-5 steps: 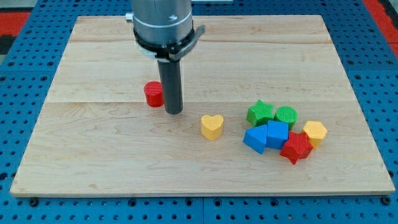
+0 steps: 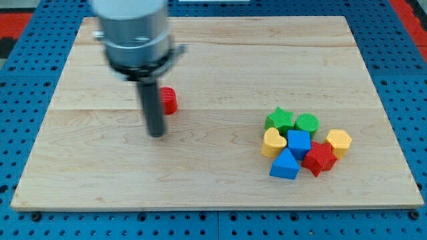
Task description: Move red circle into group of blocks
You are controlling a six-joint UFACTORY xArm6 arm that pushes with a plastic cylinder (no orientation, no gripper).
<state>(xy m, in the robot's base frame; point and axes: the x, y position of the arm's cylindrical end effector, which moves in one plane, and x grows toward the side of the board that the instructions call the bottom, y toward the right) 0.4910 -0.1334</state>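
The red circle [image 2: 168, 101] lies on the wooden board [image 2: 213, 173] left of centre, partly hidden behind my rod. My tip [image 2: 156, 134] is moving over the board just below and to the left of the red circle. The group of blocks sits at the view's right: a green star [image 2: 279, 121], a green circle [image 2: 307, 124], a yellow heart [image 2: 272, 143], a blue cube [image 2: 299, 143], a blue triangle [image 2: 285, 166], a red star [image 2: 319, 159] and a yellow hexagon [image 2: 339, 141]. The group is far to the right of the red circle.
The board lies on a blue pegboard table [image 2: 20, 100]. The arm's grey cylindrical body [image 2: 131, 33] hangs over the board's upper left.
My tip has moved left, from the red circle's right side to its lower left. The yellow heart now sits against the group, and the blue blocks have shifted. The red circle has barely moved.
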